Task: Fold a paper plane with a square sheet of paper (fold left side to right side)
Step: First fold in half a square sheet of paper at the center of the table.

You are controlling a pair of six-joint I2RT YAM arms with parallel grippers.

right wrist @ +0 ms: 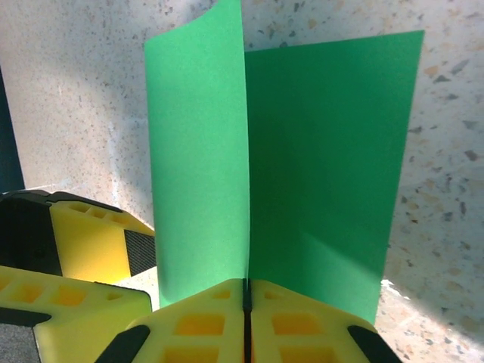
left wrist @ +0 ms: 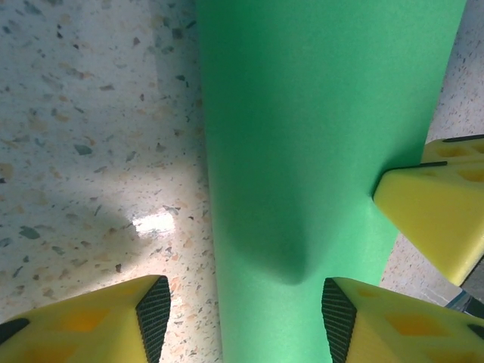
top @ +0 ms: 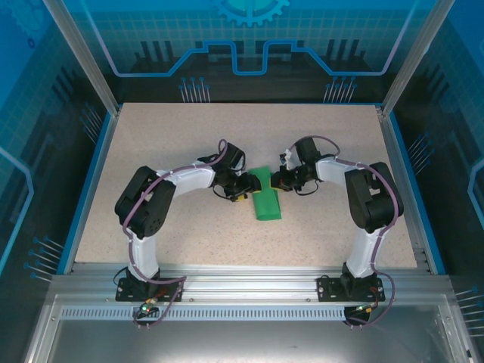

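At the table [top: 151, 136] centre my right gripper [right wrist: 246, 302] pinched the raised half of the square sheet of paper [right wrist: 325, 151], the left gripper [left wrist: 246, 314] stood spread around it, and I judged the edges must align before creasing.

Green square sheet of paper [right wrist: 325, 151]: one half flat, other half curled over it, not yet creased.

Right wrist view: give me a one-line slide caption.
The right gripper pinches the square sheet of paper at a free edge, one half raised, the other flat on the speckled table.
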